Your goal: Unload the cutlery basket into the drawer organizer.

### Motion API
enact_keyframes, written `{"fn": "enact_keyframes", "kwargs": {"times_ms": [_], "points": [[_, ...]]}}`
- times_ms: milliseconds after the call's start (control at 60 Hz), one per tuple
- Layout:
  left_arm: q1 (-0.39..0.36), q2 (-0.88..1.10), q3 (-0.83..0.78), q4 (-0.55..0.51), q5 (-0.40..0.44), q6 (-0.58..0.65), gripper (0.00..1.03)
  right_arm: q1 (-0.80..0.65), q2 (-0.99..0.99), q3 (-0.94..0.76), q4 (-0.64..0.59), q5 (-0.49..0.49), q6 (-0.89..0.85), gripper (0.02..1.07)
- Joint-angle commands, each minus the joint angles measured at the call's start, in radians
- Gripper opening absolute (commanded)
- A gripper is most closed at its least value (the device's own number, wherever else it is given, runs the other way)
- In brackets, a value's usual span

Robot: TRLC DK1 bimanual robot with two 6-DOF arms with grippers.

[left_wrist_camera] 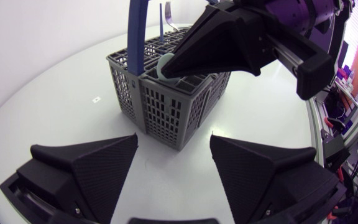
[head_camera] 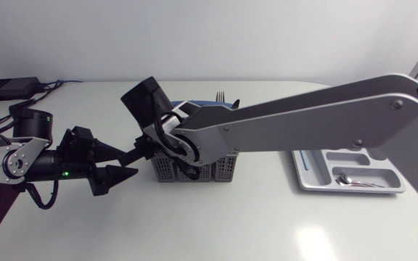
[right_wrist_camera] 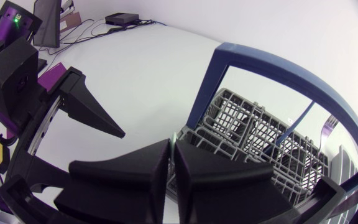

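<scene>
The grey cutlery basket (head_camera: 223, 168) (left_wrist_camera: 166, 106) (right_wrist_camera: 253, 134) with its blue hoop handle (left_wrist_camera: 137, 37) stands mid-table. A fork (head_camera: 220, 95) (right_wrist_camera: 329, 124) sticks up at its far side. My right gripper (head_camera: 157, 148) (left_wrist_camera: 169, 65) (right_wrist_camera: 171, 162) reaches across to the basket's left corner. It is shut on a pale cutlery piece (left_wrist_camera: 165, 67) at the rim. My left gripper (head_camera: 130, 162) (left_wrist_camera: 174, 162) is open just left of the basket, pointing at it, with nothing between its fingers (left_wrist_camera: 92, 168). The grey drawer organizer (head_camera: 307, 177) lies at the right and holds a spoon (head_camera: 354, 181).
A black box (head_camera: 9, 88) with cables sits at the back left corner. My right arm's long link (head_camera: 303, 123) spans the table above the basket. Bare table lies in front of the basket and organizer.
</scene>
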Motion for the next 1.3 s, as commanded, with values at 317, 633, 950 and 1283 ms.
{"fn": "enact_keyframes", "kwargs": {"times_ms": [317, 633, 950, 1283], "points": [[0.000, -0.005, -0.006, -0.015, 0.003, 0.018, 0.81, 0.008, -0.081, -0.043, 0.021, -0.045, -0.013, 0.08], [-0.007, -0.024, -0.007, -0.028, 0.003, 0.017, 0.81, 0.016, -0.147, -0.048, 0.018, -0.071, -0.016, 0.08], [-0.024, -0.031, -0.007, -0.043, 0.003, 0.015, 0.80, 0.022, -0.202, -0.056, 0.007, -0.084, -0.025, 0.08], [-0.026, -0.031, -0.004, -0.045, -0.009, 0.014, 0.81, 0.029, -0.288, -0.046, -0.047, -0.125, -0.023, 0.08]]}}
